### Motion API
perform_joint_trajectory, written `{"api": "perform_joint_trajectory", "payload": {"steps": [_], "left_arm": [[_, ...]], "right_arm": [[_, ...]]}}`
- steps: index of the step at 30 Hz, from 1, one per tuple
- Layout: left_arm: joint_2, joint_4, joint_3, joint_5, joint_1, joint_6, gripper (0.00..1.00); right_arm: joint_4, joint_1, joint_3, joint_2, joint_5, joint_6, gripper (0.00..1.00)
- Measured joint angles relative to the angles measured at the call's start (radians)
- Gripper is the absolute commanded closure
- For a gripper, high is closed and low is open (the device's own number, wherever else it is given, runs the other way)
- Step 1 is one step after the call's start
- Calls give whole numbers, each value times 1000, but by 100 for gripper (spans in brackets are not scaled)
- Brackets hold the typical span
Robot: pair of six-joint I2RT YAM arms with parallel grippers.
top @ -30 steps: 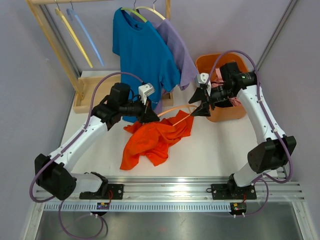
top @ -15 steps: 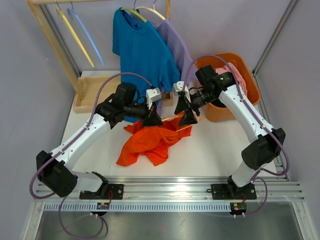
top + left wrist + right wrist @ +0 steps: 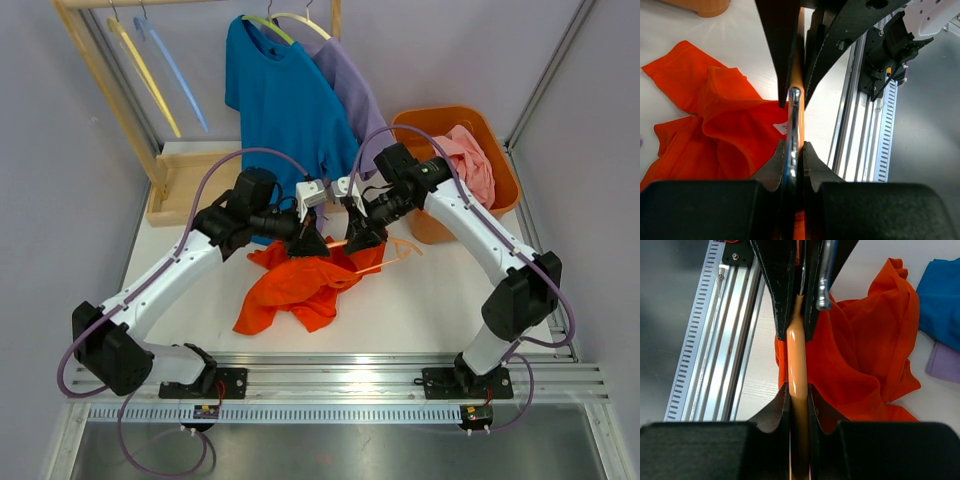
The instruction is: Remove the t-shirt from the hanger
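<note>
The orange t-shirt (image 3: 295,285) hangs crumpled from the left arm of its hanger, below both grippers. The slim orange hanger (image 3: 392,250) is held above it, and its right arm sticks out bare. My left gripper (image 3: 312,243) is shut on the hanger's metal hook (image 3: 794,112). My right gripper (image 3: 362,238) faces it and is shut on the hanger's orange bar (image 3: 796,355). In the left wrist view the t-shirt (image 3: 725,130) spreads to the left of the left gripper (image 3: 792,150). In the right wrist view the t-shirt (image 3: 865,340) lies to the right of the right gripper (image 3: 797,390).
A blue t-shirt (image 3: 285,110) and a lilac one (image 3: 355,100) hang on the wooden rack (image 3: 185,185) behind the arms. Empty yellow and blue hangers (image 3: 140,75) hang at the left. An orange bin (image 3: 440,225) with pink clothes (image 3: 470,160) stands at the right. A metal rail (image 3: 340,385) runs along the near edge.
My right arm has moved slightly left and down at the hanger and closed on its bar. The left gripper has shifted slightly right with the hook. The t-shirt has hardly moved.
</note>
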Motion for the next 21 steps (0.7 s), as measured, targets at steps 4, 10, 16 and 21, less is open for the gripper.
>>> {"api": "perform_joint_trajectory", "payload": {"steps": [4,10,16,21], "left_arm": [[-24,38,-29,3,-3,-18,100],[-64,78,-45,-86,-13,-99,46],[-171,143,-74,-340,10,-240,20],[-251,133,-78,-449,9,-338,14]], "right_arm": [[30,3,-30,-34,3,27,100],[100,6,-61,-81,27,122,100],[166,9,-185,-149,178,346,100],[249,9,-262,-194,294,525,100]]}}
